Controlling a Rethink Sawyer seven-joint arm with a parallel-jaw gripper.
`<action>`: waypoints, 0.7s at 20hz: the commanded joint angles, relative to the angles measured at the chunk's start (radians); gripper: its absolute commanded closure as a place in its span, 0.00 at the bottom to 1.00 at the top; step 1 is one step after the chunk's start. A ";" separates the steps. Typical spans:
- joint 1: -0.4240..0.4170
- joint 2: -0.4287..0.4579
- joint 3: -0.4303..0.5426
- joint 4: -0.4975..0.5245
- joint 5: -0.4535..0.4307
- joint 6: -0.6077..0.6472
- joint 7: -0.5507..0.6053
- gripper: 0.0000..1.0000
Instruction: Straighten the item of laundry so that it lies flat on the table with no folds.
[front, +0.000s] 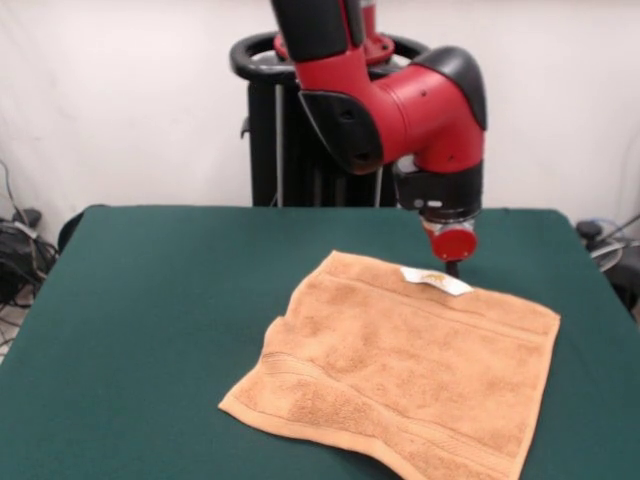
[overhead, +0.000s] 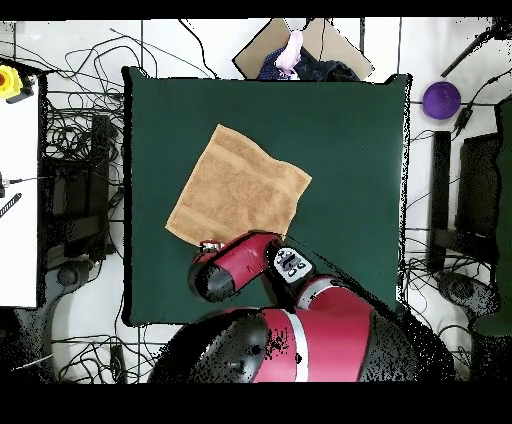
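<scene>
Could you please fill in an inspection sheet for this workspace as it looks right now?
Surface: green table, nothing on it but the towel.
Job's things: orange towel spread out, small fold at one corner, white tag at the far edge.
Clutter: nothing seen on the table.
Hand: hand at the towel's far edge by the tag; grip cannot be told.
Cables: loose cables on the floor around the table.
Surroundings: purple ball, cardboard box.

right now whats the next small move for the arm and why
Probably lower the gripper onto the towel edge beside the white tag. It hangs just above that far edge, and the towel's left side shows a small fold to pull out.
</scene>
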 joint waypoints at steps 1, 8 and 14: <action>-0.099 0.197 -0.040 -0.241 0.019 0.019 0.148 1.00; -0.212 0.259 0.024 -0.277 -0.011 0.092 0.010 1.00; -0.287 0.291 0.062 -0.303 -0.038 0.136 -0.049 1.00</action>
